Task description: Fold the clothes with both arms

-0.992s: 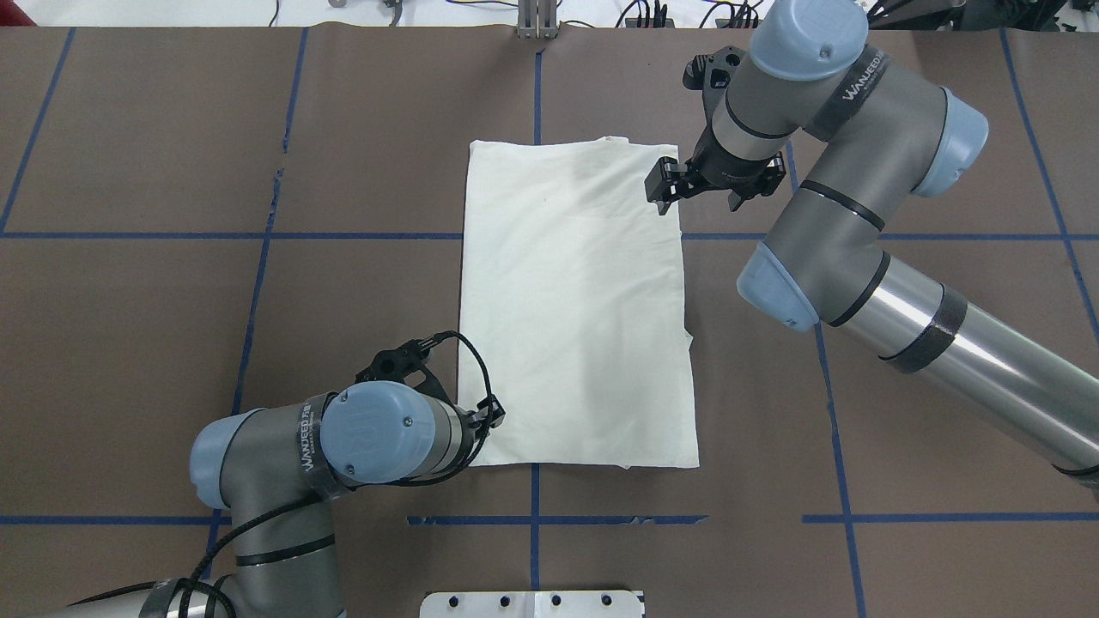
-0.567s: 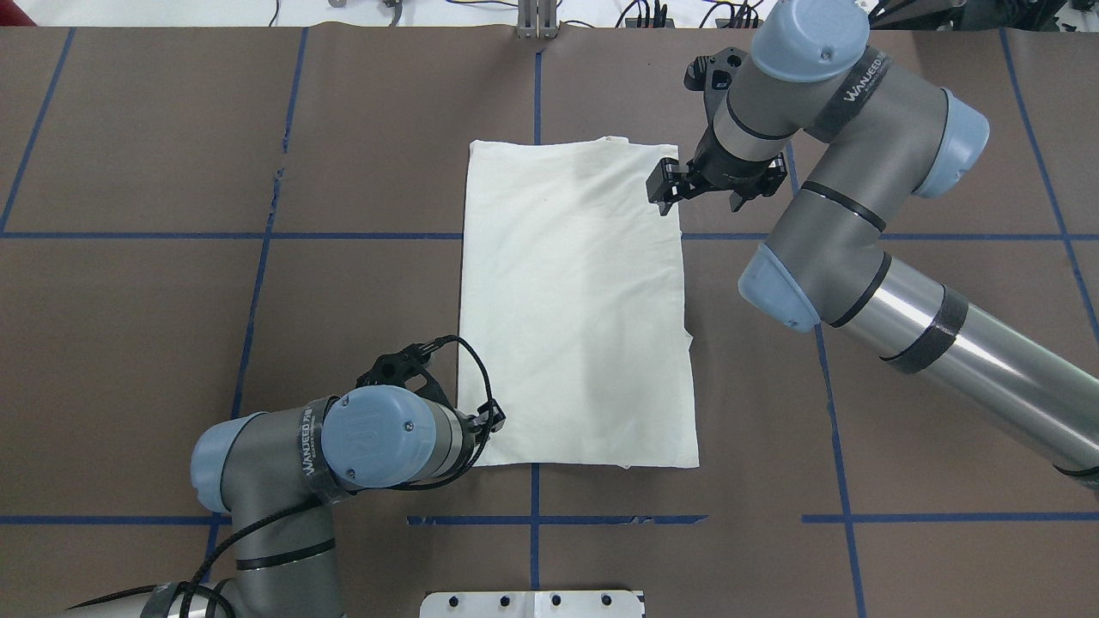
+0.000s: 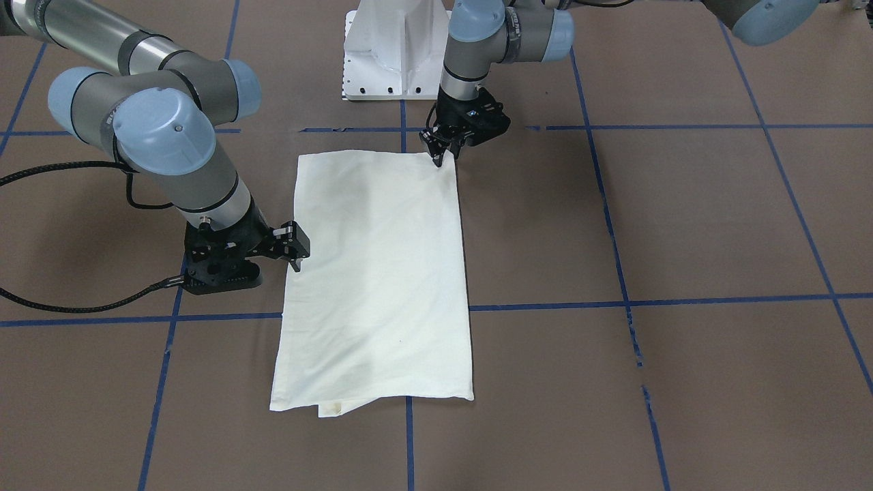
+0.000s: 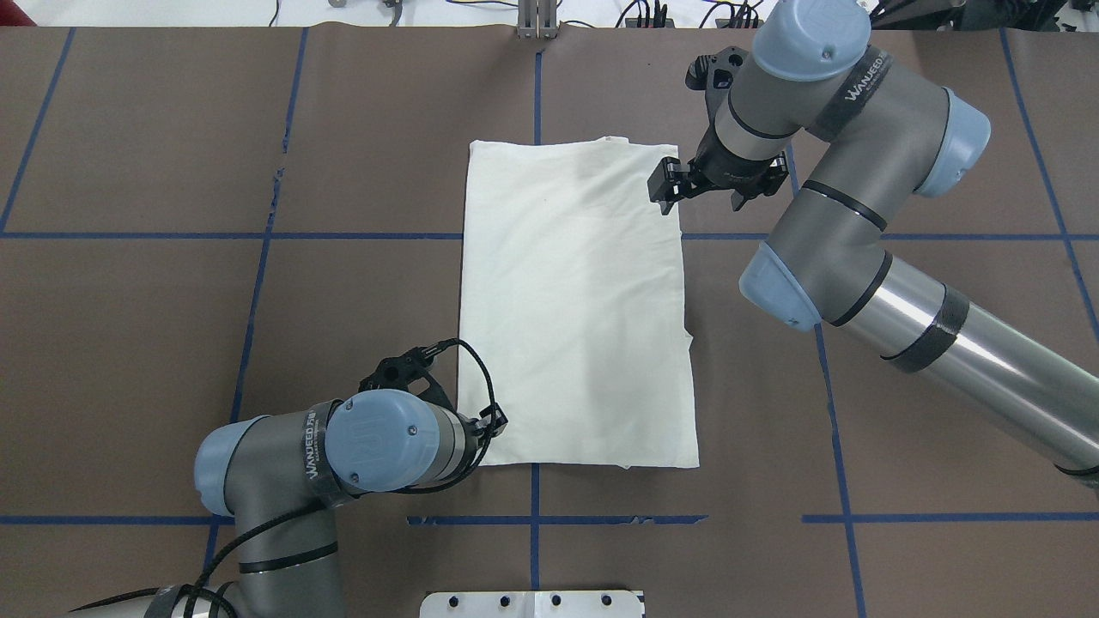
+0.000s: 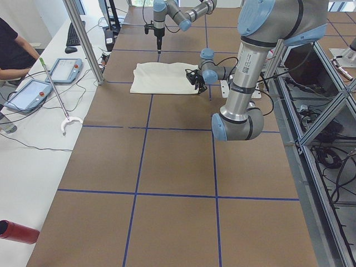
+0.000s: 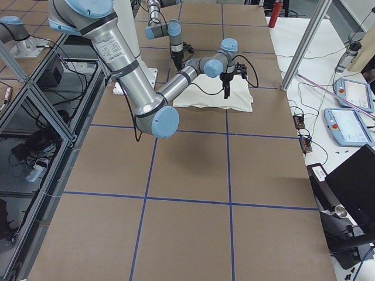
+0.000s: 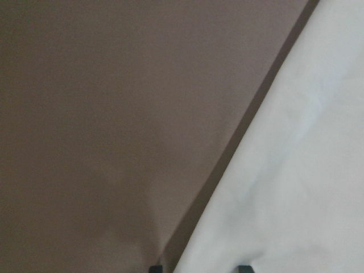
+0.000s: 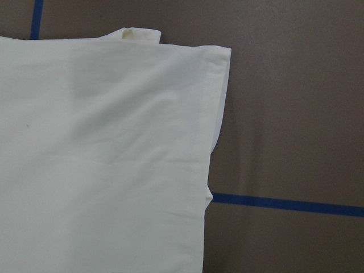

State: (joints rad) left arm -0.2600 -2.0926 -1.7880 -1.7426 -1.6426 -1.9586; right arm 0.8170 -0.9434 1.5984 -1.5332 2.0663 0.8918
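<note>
The clothes are one cream shirt [image 4: 575, 300], folded into a long rectangle and lying flat, plain side up; no print shows. It also shows in the front view [image 3: 378, 273]. My left gripper [image 4: 491, 422] is low at the shirt's near-left corner [image 3: 438, 155]. In the left wrist view its two fingertips [image 7: 154, 267] stand a little apart across the shirt's edge [image 7: 284, 170], which lies flat between them. My right gripper [image 4: 700, 190] is wide open over the far-right edge [image 3: 245, 251], one finger above the cloth. The right wrist view shows that corner [image 8: 102, 159].
The white pedestal base [image 4: 532, 603] stands at the near table edge. Blue tape lines [image 4: 258, 236] cross the brown table cover. In the exterior left view an operator's bench with tablets [image 5: 64, 69] and a metal post [image 5: 83, 39] runs along the far side.
My left arm has shifted slightly toward the near edge at the shirt's corner. My right gripper is still over the shirt's far-right edge. The shirt has not moved.
</note>
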